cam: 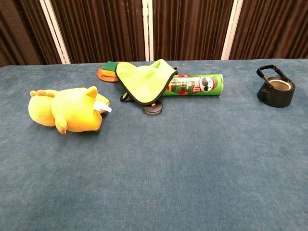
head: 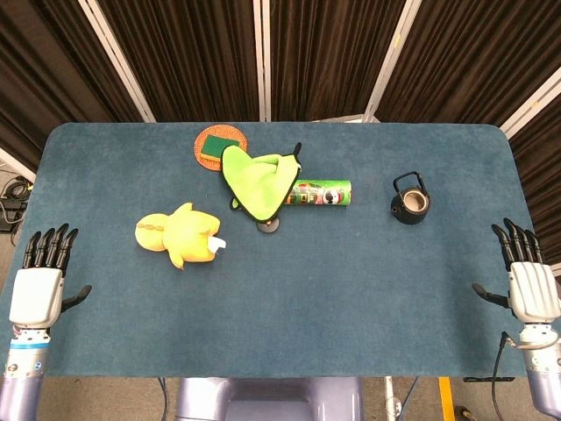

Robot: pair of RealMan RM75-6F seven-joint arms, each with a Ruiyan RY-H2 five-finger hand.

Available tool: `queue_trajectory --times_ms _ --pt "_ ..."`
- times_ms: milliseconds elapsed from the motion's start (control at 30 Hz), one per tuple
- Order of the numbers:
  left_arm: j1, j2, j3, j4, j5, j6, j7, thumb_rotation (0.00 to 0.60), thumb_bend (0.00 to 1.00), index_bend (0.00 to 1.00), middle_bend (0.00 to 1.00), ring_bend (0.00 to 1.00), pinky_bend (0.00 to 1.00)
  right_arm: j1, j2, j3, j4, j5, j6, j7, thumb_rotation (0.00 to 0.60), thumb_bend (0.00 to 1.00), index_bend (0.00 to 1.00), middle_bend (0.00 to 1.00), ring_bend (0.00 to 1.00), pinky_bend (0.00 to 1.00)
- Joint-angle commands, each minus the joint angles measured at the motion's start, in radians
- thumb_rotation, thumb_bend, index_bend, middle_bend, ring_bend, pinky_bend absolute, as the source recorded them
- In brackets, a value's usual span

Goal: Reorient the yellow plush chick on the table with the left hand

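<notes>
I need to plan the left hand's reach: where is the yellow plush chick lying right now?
The yellow plush chick lies on its side on the table's left half in head view, left of the green cloth, to the right of the left hand.

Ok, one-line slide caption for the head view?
Yellow plush chick lies on its side, untouched; left hand and right hand open at table edges.

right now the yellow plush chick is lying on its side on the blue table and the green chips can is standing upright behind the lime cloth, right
Not quite. The green chips can is lying on its side, not upright, with one end tucked under the lime green cloth; the chest view shows this best. The yellow plush chick is indeed lying on its side on the blue table.
</notes>
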Motion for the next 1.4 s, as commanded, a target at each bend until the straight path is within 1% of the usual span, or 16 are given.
queue_trajectory --times_ms 33,467,1000,1033,1067,1100,1133,1167,1200,1233,1300,1400 --pt "0.006 0.004 -0.007 -0.006 0.012 -0.002 -0.003 0.600 0.08 0.00 0.00 0.00 0.00 -0.001 -0.001 -0.002 0.001 0.000 -0.001 -0.003 0.600 0.06 0.01 0.00 0.00 0.00" --pt "0.035 0.030 -0.033 -0.038 0.062 -0.001 -0.018 0.600 0.08 0.00 0.00 0.00 0.00 -0.004 0.004 -0.012 -0.019 -0.023 0.021 -0.007 0.600 0.06 0.01 0.00 0.00 0.00" --pt "0.048 0.033 -0.070 -0.042 0.061 -0.077 -0.021 0.600 0.10 0.00 0.00 0.00 0.00 -0.005 0.005 -0.017 -0.020 -0.024 0.020 -0.007 0.600 0.06 0.01 0.00 0.00 0.00" --pt "0.047 0.031 -0.074 -0.039 0.060 -0.083 -0.020 0.600 0.12 0.00 0.00 0.00 0.00 -0.005 0.006 -0.017 -0.021 -0.024 0.021 -0.006 0.600 0.06 0.01 0.00 0.00 0.00" --pt "0.045 0.030 -0.077 -0.037 0.059 -0.089 -0.022 0.600 0.18 0.00 0.00 0.00 0.00 -0.006 0.006 -0.016 -0.022 -0.024 0.022 -0.006 0.600 0.06 0.01 0.00 0.00 0.00" --pt "0.043 0.029 -0.081 -0.036 0.054 -0.102 -0.027 0.600 0.33 0.00 0.00 0.00 0.00 -0.006 0.007 -0.017 -0.023 -0.023 0.021 -0.005 0.600 0.06 0.01 0.00 0.00 0.00" --pt "0.042 0.029 -0.083 -0.036 0.052 -0.106 -0.027 0.600 0.54 0.00 0.00 0.00 0.00 -0.006 0.007 -0.017 -0.023 -0.023 0.020 -0.005 0.600 0.06 0.01 0.00 0.00 0.00" --pt "0.040 0.028 -0.088 -0.036 0.047 -0.118 -0.030 0.600 0.68 0.00 0.00 0.00 0.00 -0.005 0.007 -0.017 -0.023 -0.022 0.019 -0.004 0.600 0.06 0.01 0.00 0.00 0.00" --pt "0.037 0.027 -0.091 -0.035 0.044 -0.127 -0.034 0.600 0.85 0.00 0.00 0.00 0.00 -0.005 0.007 -0.018 -0.024 -0.022 0.017 -0.004 0.600 0.06 0.01 0.00 0.00 0.00" --pt "0.033 0.025 -0.094 -0.034 0.041 -0.143 -0.040 0.600 0.95 0.00 0.00 0.00 0.00 -0.005 0.008 -0.018 -0.024 -0.022 0.016 -0.003 0.600 0.06 0.01 0.00 0.00 0.00" --pt "0.022 0.023 -0.101 -0.033 0.033 -0.169 -0.044 0.600 1.00 0.00 0.00 0.00 0.00 -0.004 0.008 -0.019 -0.025 -0.024 0.016 -0.002 0.600 0.06 0.01 0.00 0.00 0.00" --pt "-0.006 0.021 -0.120 -0.030 0.026 -0.213 -0.028 0.600 1.00 0.00 0.00 0.00 0.00 -0.004 0.008 -0.020 -0.027 -0.026 0.018 0.001 0.600 0.06 0.01 0.00 0.00 0.00"
